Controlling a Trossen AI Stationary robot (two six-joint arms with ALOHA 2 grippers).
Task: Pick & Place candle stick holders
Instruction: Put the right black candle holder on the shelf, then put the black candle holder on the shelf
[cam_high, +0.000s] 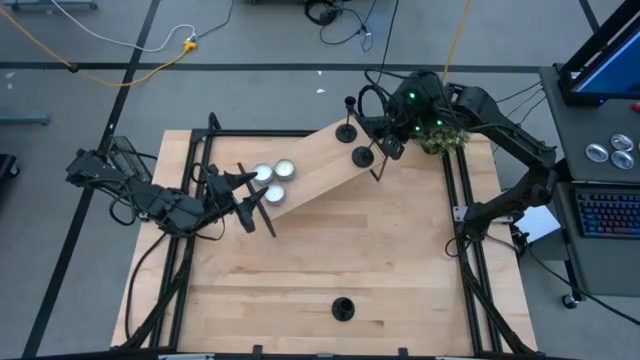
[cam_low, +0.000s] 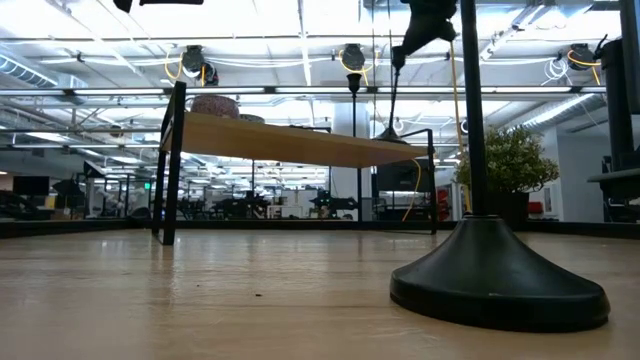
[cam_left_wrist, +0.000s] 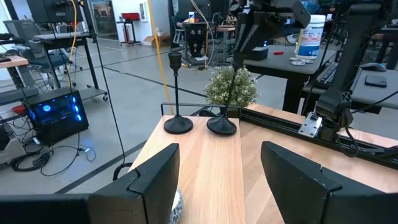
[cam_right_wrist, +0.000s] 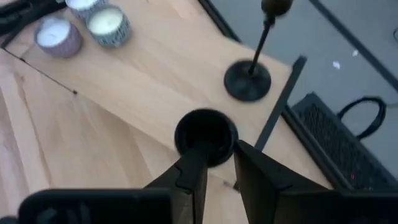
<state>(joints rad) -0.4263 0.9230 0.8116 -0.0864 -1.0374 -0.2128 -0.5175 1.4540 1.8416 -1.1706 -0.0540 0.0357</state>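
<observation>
Standing on the raised wooden shelf (cam_high: 310, 170), two candle stick holders share its far end: one (cam_high: 347, 127) sits alone at the shelf's corner, the second (cam_high: 362, 155) just beside it under the right gripper (cam_right_wrist: 217, 163), whose fingers straddle its stem, slightly apart, likely releasing it. A third holder (cam_high: 343, 308) waits well off the shelf on the table (cam_high: 300, 290). The left gripper (cam_high: 250, 205), fingers apart, hovers near the tealights (cam_high: 272, 180) at the shelf's other end.

The table (cam_high: 300, 270) and raised shelf (cam_high: 310, 170) are pale wood, smooth and matt. The holders (cam_right_wrist: 247, 79) look like black metal with a dull satin finish. The tealights (cam_right_wrist: 107, 25) have patterned purple and grey-teal cups. The shelf frame (cam_low: 170, 160) is matt black metal.
</observation>
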